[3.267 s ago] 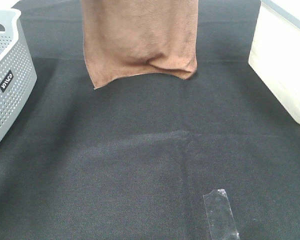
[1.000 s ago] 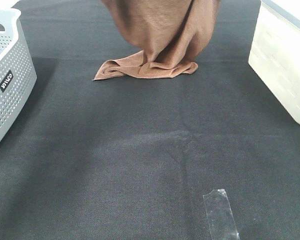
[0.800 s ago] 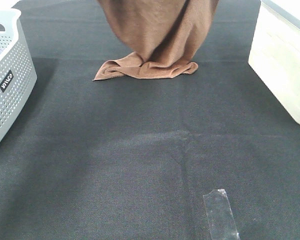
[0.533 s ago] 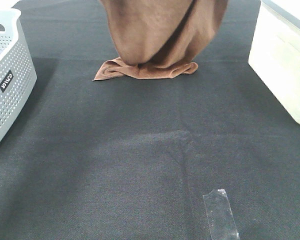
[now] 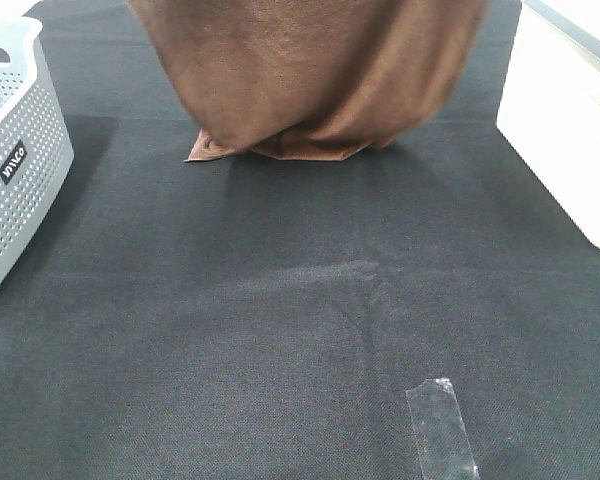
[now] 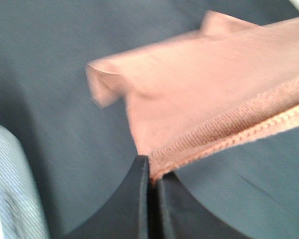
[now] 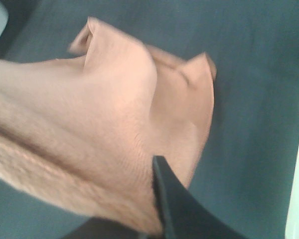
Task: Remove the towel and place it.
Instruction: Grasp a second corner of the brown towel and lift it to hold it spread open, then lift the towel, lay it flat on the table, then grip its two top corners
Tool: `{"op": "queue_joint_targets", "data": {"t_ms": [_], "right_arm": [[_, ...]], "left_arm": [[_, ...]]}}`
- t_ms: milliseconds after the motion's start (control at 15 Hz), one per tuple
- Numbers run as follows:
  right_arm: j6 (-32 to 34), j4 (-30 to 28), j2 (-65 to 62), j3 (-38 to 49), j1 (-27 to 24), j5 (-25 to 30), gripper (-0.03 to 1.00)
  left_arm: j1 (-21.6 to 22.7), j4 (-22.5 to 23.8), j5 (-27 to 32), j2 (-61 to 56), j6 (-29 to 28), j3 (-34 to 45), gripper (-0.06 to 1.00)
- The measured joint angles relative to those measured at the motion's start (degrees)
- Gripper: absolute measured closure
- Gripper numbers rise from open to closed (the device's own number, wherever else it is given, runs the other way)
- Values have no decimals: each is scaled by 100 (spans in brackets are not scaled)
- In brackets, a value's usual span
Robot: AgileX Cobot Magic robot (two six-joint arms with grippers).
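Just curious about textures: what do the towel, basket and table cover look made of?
Towel: soft fuzzy cloth, likely terry or microfibre; nap and stitched hem show. Basket: grey, matt, probably plastic; moulded holes. Table cover: dark matt fabric, seemingly woven, creased.

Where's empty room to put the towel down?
The black table is bare in the middle, between the grey basket and the white bin. The far end is crowded by the towel; tape sits near the front.

Soft, even light is given; the towel [image 5: 310, 70] is blurred, and a faint shadow is cast beside it.
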Motion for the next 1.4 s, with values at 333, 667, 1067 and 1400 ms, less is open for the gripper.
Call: {"op": "queue_joint_targets", "data": {"t_ms": [333, 667, 1067, 1400], "right_arm": [[201, 321, -1845, 1707, 0, 0, 97], [447, 768, -2750, 3306, 46, -6, 97], [447, 1157, -3329, 5346, 57, -52, 97], [441, 1060, -3369, 6348, 57, -97, 97]], "left_arm": [[0, -825, -103, -2080, -69, 2630, 94], [-17, -1249, -269, -3736, -155, 4710, 94], [-17, -1879, -304, -4796, -6, 6348, 94], [-17, -2441, -315, -4469, 321, 7219, 94]]}}
